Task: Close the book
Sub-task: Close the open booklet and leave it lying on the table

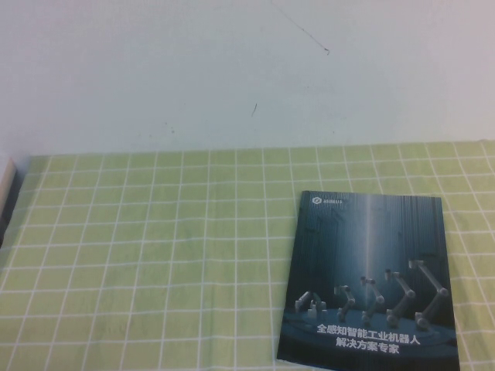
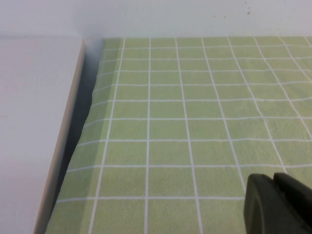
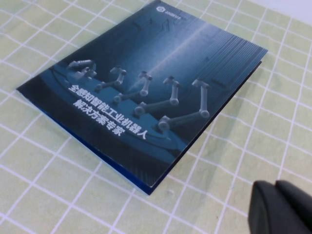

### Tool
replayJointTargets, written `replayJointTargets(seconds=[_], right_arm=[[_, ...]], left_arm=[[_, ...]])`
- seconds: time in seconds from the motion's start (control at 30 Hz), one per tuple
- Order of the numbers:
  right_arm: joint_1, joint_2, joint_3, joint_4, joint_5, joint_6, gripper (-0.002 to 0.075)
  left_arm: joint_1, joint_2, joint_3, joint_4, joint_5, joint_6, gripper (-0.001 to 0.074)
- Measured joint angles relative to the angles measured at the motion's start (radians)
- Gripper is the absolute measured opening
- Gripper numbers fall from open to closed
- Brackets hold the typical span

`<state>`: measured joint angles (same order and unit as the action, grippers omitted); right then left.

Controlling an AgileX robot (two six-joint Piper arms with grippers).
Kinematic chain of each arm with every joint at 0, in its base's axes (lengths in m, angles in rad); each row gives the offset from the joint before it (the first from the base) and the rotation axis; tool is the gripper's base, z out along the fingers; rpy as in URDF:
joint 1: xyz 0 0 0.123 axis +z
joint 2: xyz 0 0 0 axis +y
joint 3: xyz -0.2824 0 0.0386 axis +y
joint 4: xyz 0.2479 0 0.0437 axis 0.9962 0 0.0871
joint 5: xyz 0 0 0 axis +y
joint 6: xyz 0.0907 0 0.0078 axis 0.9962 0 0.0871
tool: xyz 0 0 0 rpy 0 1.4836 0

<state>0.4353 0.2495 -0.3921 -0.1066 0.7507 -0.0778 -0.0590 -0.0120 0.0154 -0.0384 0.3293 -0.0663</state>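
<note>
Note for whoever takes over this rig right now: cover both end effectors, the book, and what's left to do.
Left end effector: over bare green checked tablecloth, near the table's left edge.
Right end effector: over the cloth, just beside the dark blue brochure-style book.
Book: lying closed, front cover up, at the table's right front.
Done: book appears closed.
Left: nothing apparent; neither arm shows in the high view.

bright, even, washed-out light, only a thin shadow under the book.

Free over cloth from 7 through 1 o'clock; blocked at 5 by flat book. Left gripper over bare cloth by 9 o'clock ledge; right gripper near book.
</note>
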Motion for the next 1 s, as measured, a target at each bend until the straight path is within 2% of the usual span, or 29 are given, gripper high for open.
replayJointTargets(seconds=[0.37,0.47,0.67,0.83,1.0], right_arm=[[-0.022,-0.025,0.000,-0.040,-0.015,-0.017,-0.0003],[-0.091,-0.076,0.000,-0.147,-0.056,-0.035,-0.0003],[-0.277,-0.170,0.000,-0.246,-0.076,-0.018,-0.0003],[-0.403,-0.193,0.002,-0.214,-0.117,0.126,-0.0003],[-0.478,-0.193,0.104,-0.179,-0.311,0.171,-0.0003]], left_arm=[[0.000,0.000,0.000,0.000,0.000,0.002,-0.0002],[0.000,0.000,0.000,-0.002,0.000,0.002,-0.0002],[0.000,0.000,0.000,-0.002,0.000,0.002,-0.0002],[0.000,0.000,0.000,-0.002,0.000,0.002,-0.0002],[0.000,0.000,0.000,-0.002,0.000,0.002,-0.0002]])
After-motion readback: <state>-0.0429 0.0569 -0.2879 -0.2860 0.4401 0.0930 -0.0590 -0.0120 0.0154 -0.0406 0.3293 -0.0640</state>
